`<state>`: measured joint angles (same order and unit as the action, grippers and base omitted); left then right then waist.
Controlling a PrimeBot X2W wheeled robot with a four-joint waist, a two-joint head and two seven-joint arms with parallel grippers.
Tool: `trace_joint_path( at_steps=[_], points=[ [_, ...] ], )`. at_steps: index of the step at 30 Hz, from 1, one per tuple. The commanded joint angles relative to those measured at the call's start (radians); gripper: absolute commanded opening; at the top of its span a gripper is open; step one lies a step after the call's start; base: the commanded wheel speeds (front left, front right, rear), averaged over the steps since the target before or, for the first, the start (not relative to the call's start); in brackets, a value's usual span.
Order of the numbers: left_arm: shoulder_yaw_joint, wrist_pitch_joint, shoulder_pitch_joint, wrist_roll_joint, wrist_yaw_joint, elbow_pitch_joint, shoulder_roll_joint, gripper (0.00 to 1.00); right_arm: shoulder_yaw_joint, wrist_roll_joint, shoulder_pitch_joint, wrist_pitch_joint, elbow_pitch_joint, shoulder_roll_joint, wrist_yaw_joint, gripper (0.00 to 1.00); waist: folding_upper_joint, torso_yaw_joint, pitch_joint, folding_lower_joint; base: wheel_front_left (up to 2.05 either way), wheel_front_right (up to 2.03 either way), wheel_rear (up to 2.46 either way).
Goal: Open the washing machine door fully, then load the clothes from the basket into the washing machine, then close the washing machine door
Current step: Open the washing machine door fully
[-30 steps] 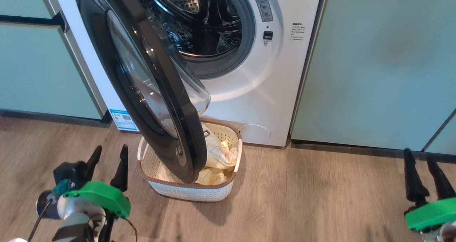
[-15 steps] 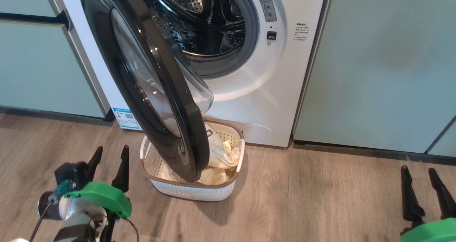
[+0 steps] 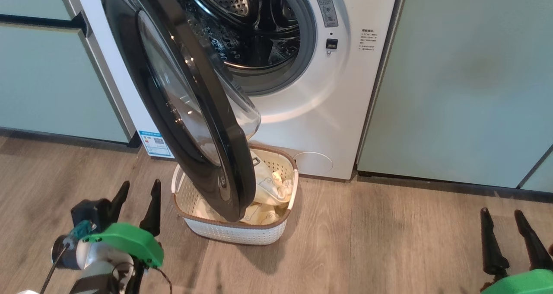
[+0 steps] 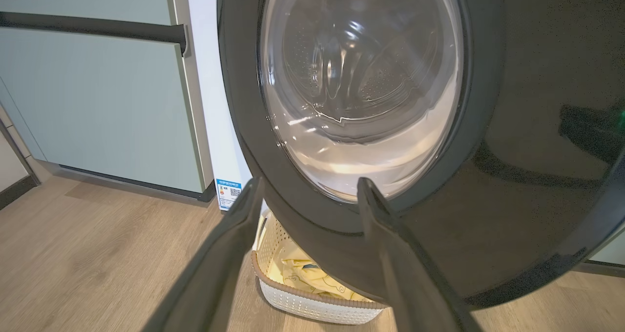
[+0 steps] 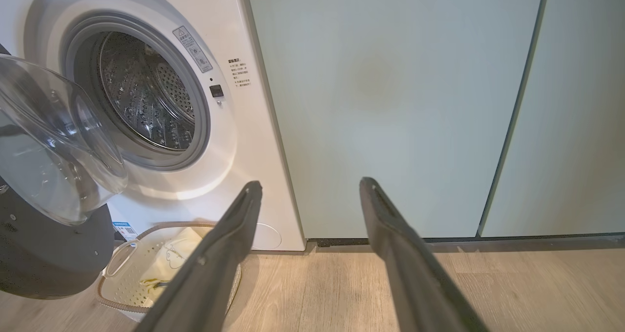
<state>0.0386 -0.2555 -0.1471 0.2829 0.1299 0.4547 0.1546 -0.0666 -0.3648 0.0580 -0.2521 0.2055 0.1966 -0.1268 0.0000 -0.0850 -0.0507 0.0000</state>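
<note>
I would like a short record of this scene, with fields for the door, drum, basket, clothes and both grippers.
washing machine door: partly open, above the basket
drum: looks empty
basket: on the floor, before the washing machine
clothes: pale yellow, in the basket
left gripper: open, empty, facing the door
right gripper: open, empty

One washing machine (image 3: 328, 125) with one round door (image 3: 229, 173); one basket (image 3: 233, 235); pale yellow clothes (image 3: 268, 190), number not countable in the heap; one left gripper (image 3: 140, 188) and one right gripper (image 3: 501, 214), two fingers (image 3: 151, 207) each; four pale green cabinet panels (image 3: 458, 82).
</note>
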Motion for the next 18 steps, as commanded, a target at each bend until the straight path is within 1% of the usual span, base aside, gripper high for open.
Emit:
trace_joint_path(
  at_steps=[1,18],
  points=[
    [0.037,-0.006,-0.045,0.002,0.001,-0.031,0.020,1.00,-0.015,0.013,-0.012,-0.010,-0.029,0.012,-0.004,1.00,0.0000,0.001,0.000,0.0000,0.00,0.00,0.00],
    [0.030,-0.006,-0.046,0.020,0.001,-0.023,0.026,1.00,-0.028,0.015,-0.009,-0.010,-0.015,0.008,-0.004,1.00,0.0000,0.002,-0.005,0.0000,0.00,0.00,0.00]
  ],
)
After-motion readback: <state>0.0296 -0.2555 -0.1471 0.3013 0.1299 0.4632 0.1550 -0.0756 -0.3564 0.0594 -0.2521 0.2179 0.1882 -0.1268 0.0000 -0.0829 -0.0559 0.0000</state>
